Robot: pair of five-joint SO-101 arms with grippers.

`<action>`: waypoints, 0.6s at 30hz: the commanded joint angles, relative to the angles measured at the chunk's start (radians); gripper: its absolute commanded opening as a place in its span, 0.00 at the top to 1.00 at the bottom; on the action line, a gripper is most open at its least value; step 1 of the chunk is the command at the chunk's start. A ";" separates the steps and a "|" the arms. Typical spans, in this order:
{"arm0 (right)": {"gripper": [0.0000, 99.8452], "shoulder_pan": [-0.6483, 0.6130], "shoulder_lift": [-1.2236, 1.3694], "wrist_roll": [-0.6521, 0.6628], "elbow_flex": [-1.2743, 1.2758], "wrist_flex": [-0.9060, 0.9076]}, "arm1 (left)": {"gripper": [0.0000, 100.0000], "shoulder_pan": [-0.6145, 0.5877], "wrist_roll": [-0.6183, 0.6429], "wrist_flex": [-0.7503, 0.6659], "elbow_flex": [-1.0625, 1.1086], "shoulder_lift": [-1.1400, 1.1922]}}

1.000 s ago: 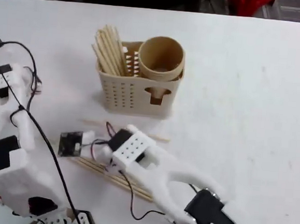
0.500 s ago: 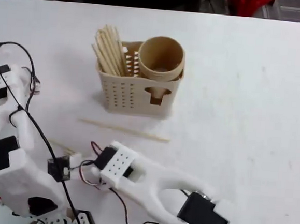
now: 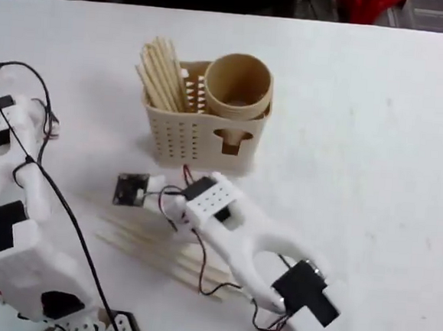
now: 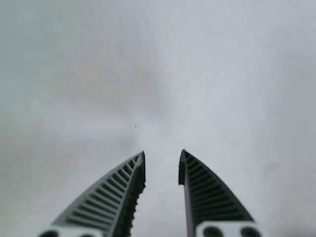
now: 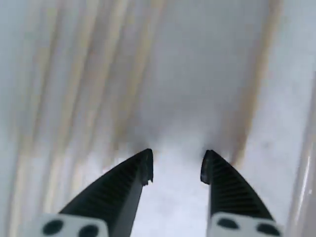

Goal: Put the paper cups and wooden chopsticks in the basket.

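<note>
Right now the right pincer is hanging released, its two black ribbed fingers standing apart with only the bare white tabletop showing in the gap between them. Loose pale wooden chopsticks are lying flat on the tabletop just beyond the fingertips. Most are fanning out past one finger, a single stick is running past the other, and all are lying outside the gap.

From above, the right arm's white wrist block is reaching over the middle of the table, with a small black module sitting at its 9 o'clock. The loose chopsticks are spreading at about 7 o'clock from that block, some of them passing under the arm.

At 12 o'clock from the block, close by, a beige perforated plastic basket is standing upright. It is holding a brown paper cup in its 3 o'clock half; whether that is one cup or a nested stack I cannot tell. A bundle of wooden sticks is leaning in its 9 o'clock half.

The left pincer is likewise hanging released, its grey ribbed fingers slightly parted over bare tabletop and gripping nothing. The left arm's white body is sitting at the table's 9 o'clock edge, well apart from the basket.
</note>
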 commanded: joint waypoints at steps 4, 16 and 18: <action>0.83 -0.010 -0.099 0.012 -0.110 0.165 | 0.87 -0.005 0.008 -0.012 -0.006 -0.005; 0.96 -0.538 -0.467 -0.115 0.149 0.334 | 0.87 -0.007 0.008 -0.015 -0.005 -0.005; 0.96 -0.553 -0.463 -0.112 0.166 0.320 | 0.87 -0.007 0.008 -0.015 -0.005 -0.005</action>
